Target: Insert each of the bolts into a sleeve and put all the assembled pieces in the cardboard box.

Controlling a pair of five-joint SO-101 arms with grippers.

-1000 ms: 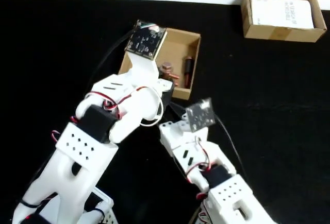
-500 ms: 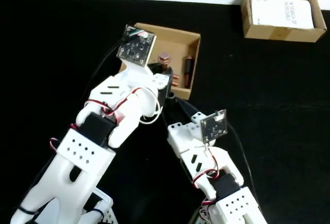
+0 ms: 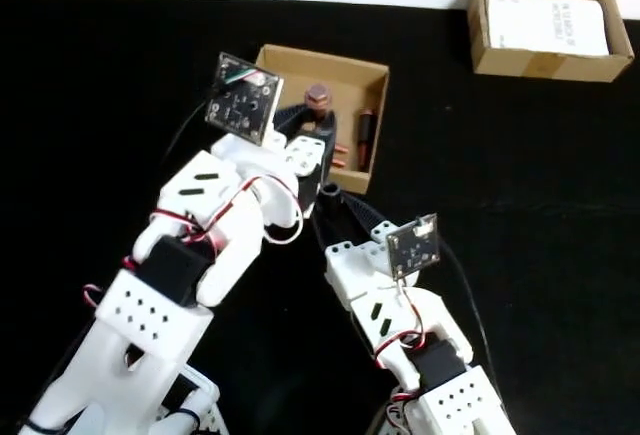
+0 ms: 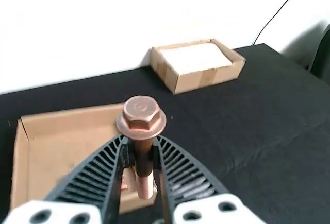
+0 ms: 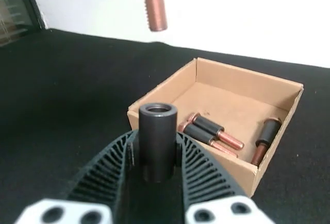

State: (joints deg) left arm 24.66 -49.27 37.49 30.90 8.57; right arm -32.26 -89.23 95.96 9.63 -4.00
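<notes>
My left gripper (image 4: pixel 140 148) is shut on a copper bolt (image 4: pixel 140 122), held upright with its hex head up, over the near edge of the open cardboard box (image 4: pixel 62 136). In the high view the bolt (image 3: pixel 318 95) sits above the left gripper (image 3: pixel 311 127) at the box (image 3: pixel 352 73). My right gripper (image 5: pixel 156 142) is shut on a black sleeve (image 5: pixel 158 126), bore upward, just in front of the box (image 5: pixel 247 92). The bolt's threaded end (image 5: pixel 153 5) hangs above and beyond the sleeve. Three assembled pieces (image 5: pixel 210 130) lie in the box.
A second cardboard box (image 3: pixel 545 30) holding a white sheet stands at the back right, also seen as the far box (image 4: pixel 198 69). The right gripper (image 3: pixel 334 201) is close below the left one. Black cloth covers the table, open to the right.
The left arm has drawn back and tilted its wrist up, raising the bolt upright over the box's edge. The right arm pulled back slightly, its gripper now under the bolt.
</notes>
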